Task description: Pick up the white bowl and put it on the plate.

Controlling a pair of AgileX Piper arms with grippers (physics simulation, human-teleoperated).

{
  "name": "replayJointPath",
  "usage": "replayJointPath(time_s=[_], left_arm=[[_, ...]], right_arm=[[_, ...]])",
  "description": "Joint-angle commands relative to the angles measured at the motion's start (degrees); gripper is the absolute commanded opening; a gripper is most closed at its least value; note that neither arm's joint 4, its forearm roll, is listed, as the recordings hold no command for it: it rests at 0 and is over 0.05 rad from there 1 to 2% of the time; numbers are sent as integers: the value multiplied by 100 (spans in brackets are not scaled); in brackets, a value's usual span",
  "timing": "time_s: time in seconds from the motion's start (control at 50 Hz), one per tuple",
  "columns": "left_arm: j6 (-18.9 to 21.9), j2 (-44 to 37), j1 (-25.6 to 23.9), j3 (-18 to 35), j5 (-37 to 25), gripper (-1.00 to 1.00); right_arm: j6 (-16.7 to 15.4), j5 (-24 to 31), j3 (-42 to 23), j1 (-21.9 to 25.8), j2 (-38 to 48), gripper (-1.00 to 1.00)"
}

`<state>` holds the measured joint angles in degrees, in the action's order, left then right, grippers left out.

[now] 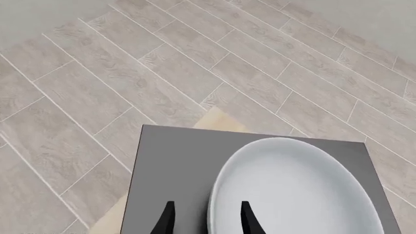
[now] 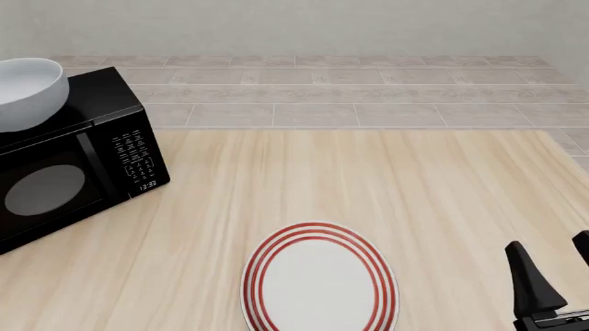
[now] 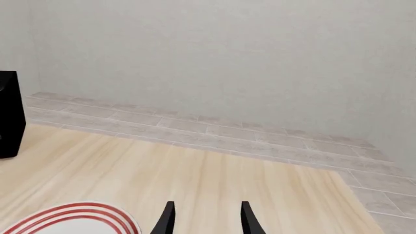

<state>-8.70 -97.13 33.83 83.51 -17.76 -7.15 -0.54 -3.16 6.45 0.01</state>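
Note:
The white bowl [image 2: 23, 93] stands on top of a black microwave at the far left of the table. In the left wrist view the bowl [image 1: 299, 190] fills the lower right. My left gripper [image 1: 206, 217] is open, with one finger over the bowl's inside and the other outside its rim; I cannot tell whether they touch it. The left gripper is out of the front view. The plate [image 2: 319, 279], white with red rings, lies at the table's near middle and also shows in the right wrist view [image 3: 71, 219]. My right gripper [image 2: 555, 265] is open and empty, to the right of the plate.
The black microwave [image 2: 74, 165] stands on the left of the wooden table [image 2: 368, 179]; its grey top [image 1: 175, 165] bears the bowl. A tiled floor [image 2: 322, 89] and a pale wall lie beyond the table's far edge.

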Motion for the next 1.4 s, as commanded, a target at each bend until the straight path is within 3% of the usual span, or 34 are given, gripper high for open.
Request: replayJointPath(time_s=[0.02,0.6,0.62,0.92,1.12,1.2,1.4], left_arm=[[-3,-84,-11,28,23,100],[130,-329,-104,-61,259,100],[180,-293,-35,-97,290,-100],[65,-276,-28,-124,302,-100],[-469,4,-242,-234,382,-100],[-756,471,-502,-352,476,-100],[-1056,1068,-933,-553,345,-100]], right_arm=[[-6,-11,8,6,0,100],[-21,-9,-14,31,0,100],[-28,-9,-21,31,0,100],[-24,0,-48,26,0,100],[-15,-8,10,46,0,100],[-61,9,39,23,0,100],[-49,2,49,20,0,100]])
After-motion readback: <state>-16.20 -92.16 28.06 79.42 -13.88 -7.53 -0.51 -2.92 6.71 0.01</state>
